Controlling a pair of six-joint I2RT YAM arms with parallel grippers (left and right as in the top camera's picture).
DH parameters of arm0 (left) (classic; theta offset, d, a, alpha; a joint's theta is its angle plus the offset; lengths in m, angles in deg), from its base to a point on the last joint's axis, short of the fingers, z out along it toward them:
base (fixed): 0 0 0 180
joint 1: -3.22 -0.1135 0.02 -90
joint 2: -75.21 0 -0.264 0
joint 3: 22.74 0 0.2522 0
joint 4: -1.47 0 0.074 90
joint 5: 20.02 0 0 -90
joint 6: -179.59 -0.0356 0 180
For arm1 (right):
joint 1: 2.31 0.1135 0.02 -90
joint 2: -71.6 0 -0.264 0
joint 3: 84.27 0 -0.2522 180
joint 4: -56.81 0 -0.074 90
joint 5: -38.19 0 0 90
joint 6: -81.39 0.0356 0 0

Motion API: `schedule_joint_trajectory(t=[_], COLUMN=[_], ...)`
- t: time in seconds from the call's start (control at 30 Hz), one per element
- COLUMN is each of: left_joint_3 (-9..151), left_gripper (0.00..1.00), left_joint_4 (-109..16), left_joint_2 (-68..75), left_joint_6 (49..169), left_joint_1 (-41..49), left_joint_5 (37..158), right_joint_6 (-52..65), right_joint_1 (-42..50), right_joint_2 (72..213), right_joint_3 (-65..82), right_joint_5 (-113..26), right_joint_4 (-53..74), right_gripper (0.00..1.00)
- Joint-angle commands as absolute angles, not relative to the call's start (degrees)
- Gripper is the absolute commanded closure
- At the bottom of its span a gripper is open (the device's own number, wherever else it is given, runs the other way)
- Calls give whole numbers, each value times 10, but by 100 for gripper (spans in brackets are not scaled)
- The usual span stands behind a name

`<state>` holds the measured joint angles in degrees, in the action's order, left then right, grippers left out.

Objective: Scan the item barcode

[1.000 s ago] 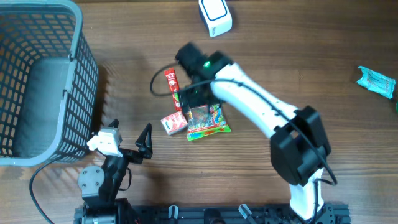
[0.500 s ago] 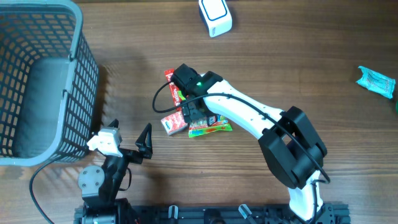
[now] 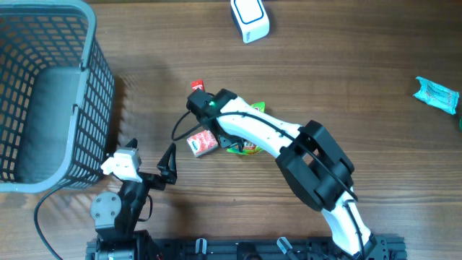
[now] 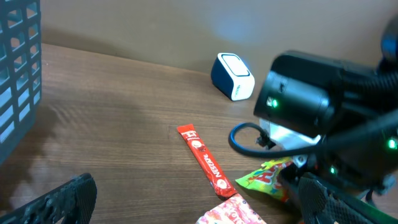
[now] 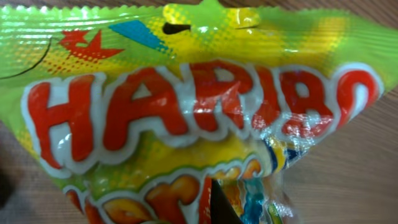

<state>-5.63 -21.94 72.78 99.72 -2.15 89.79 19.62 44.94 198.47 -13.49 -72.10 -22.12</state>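
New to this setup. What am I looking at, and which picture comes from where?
Two robot arms work at a wooden table. One picture looks down from above; the other two come from a camera on each wrist. On the table lie a grey basket, a white scanner, a red stick packet, a small pink pack, a teal packet and a Haribo bag. The left fingers are open and empty. The right fingers are shut, apparently pinching the Haribo bag.

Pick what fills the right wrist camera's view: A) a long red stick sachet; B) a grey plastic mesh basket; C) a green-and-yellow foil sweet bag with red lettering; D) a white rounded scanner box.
C: the green-and-yellow foil sweet bag, printed HARIBO in red, spans nearly the whole right wrist picture.
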Motion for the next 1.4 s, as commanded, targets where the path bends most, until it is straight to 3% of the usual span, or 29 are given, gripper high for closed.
schedule_joint_trajectory(t=[0.0,0.1,0.23,0.33,0.47,0.63,0.73,0.9,0.97,1.13,1.27,1.37], left_joint_3=[-58,-58,-58,-58,-58,-58,-58,-58,-58,-58,-58,-58], left_gripper=[0,0,0,0,0,0,0,0,0,0,0,0], left_joint_4=[-220,-220,-220,-220,-220,-220,-220,-220,-220,-220,-220,-220], left_joint_2=[728,728,728,728,728,728,728,728,728,728,728,728], left_joint_6=[988,988,988,988,988,988,988,988,988,988,988,988], left_joint_1=[-24,-24,-24,-24,-24,-24,-24,-24,-24,-24,-24,-24], left_joint_5=[897,896,896,897,897,897,896,897,897,897,897,897], right_joint_6=[181,126,20,-131,-341,-681,-595,-157,-62,-45,-42,-70], right_joint_1=[426,391,317,246,183,176,181,187,189,191,195,206], right_joint_2=[1981,1958,1930,1926,1930,1932,1932,1932,1932,1932,1932,1932], right_joint_3=[-254,-337,-387,-385,-334,-202,-185,-187,-187,-187,-186,-160], right_joint_5=[-698,-571,-251,37,193,412,412,412,412,396,125,25], right_joint_4=[-266,-296,-303,-317,-310,-282,-237,-124,-92,-69,-116,-117], right_gripper=[96,96,96,96,96,95,95,95,96,95,96,96])
